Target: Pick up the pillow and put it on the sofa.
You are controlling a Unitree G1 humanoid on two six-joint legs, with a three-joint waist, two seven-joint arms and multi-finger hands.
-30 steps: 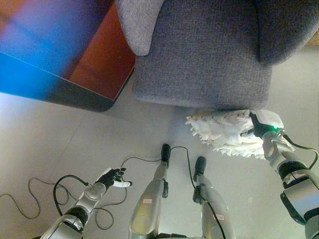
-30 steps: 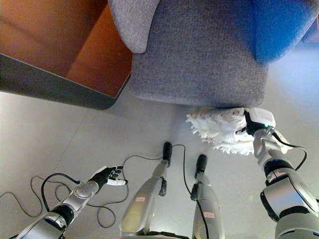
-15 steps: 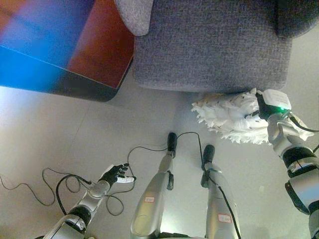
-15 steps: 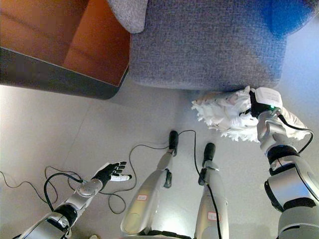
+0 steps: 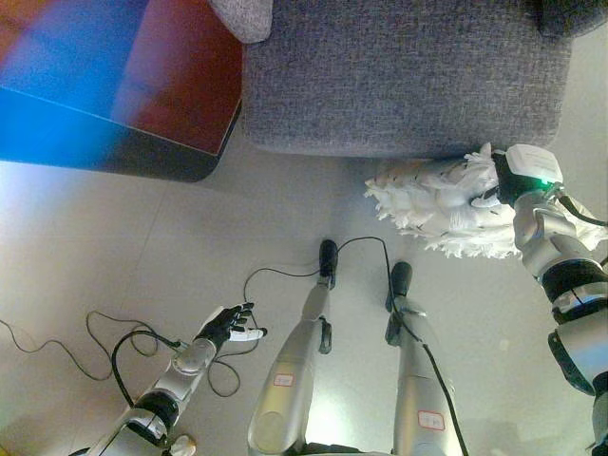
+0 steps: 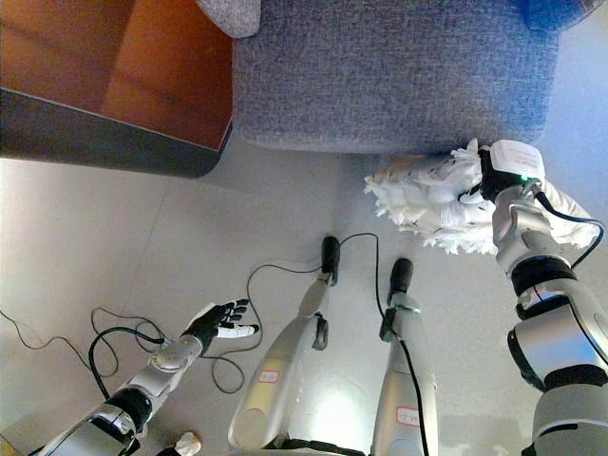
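A pale floor (image 5: 114, 237) runs up to the grey sofa (image 5: 399, 76). The shaggy white pillow (image 5: 437, 204) lies on the floor at the seat's front edge, with the right hand (image 5: 508, 185) buried in it, grip not visible. Lifted too low, the pillow may snag there and slip free. The left hand (image 5: 228, 326) hangs with fingers spread, holding nothing.

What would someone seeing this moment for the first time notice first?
The shaggy white pillow stands out, lying on the floor at the right, just in front of the grey sofa. The right hand is sunk into its far end, fingers hidden in the fluff. At the lower left, the left hand hangs open above the pale floor, holding nothing.
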